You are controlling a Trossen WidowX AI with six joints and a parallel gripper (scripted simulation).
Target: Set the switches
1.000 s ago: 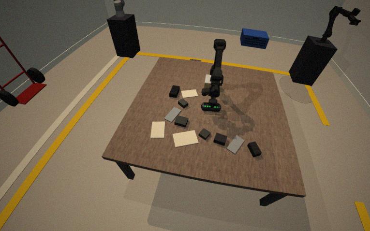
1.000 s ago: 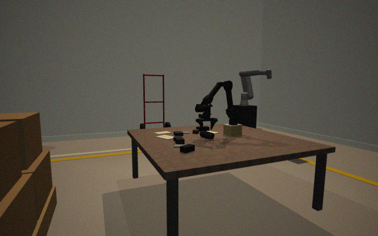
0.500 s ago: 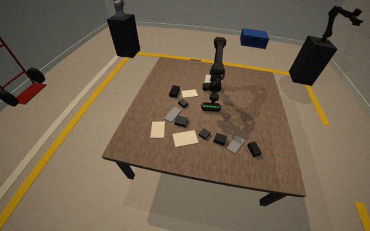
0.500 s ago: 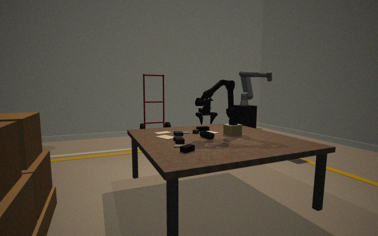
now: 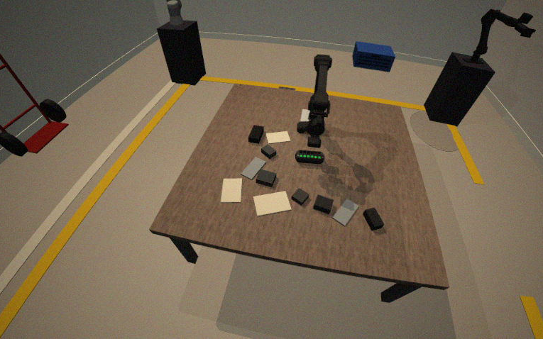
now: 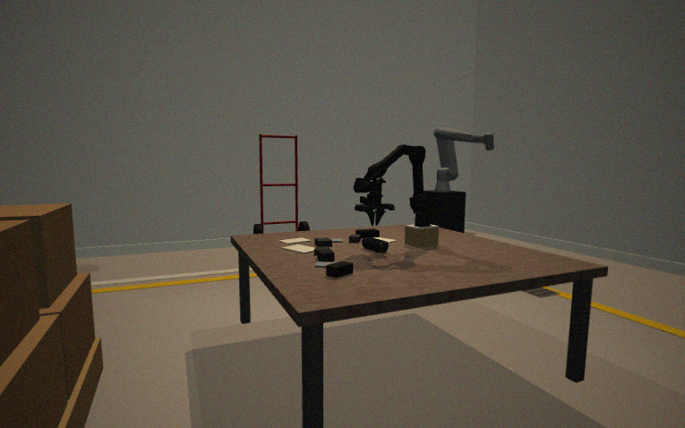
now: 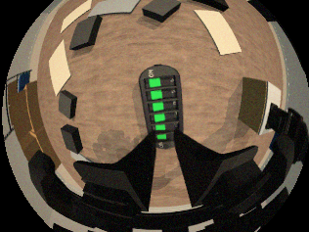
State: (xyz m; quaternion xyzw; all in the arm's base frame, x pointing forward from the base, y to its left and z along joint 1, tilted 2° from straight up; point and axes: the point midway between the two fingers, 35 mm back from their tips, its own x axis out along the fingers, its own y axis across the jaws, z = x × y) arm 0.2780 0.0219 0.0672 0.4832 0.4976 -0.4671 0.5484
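Note:
The dark grey controller unit [image 5: 309, 162] [image 6: 375, 244] [image 7: 167, 70] sits flat on its base on the bench [image 5: 223, 227] [image 6: 467, 281]. Its row of six rockers faces up, and a bright green end shows on each. Which ends are pressed down I cannot tell. The ON marking shows near the far end in the wrist view. The label underneath is hidden. My gripper [image 5: 314, 144] [image 6: 374, 224] [image 7: 164, 134] points down above the unit, clear of it. Its fingers stand a narrow gap apart with nothing between them. In the wrist view they overlap the unit's near end.
Dark blocks [image 5: 255, 133] [image 6: 339, 269] [image 7: 86, 32], grey plates [image 5: 253, 167] [image 7: 114, 6] and cream sheets [image 5: 272, 203] [image 7: 218, 32] lie to the unit's side and towards the front in the top view. The arm's pale-topped base block [image 6: 421, 236] [image 7: 253, 105] stands behind the unit.

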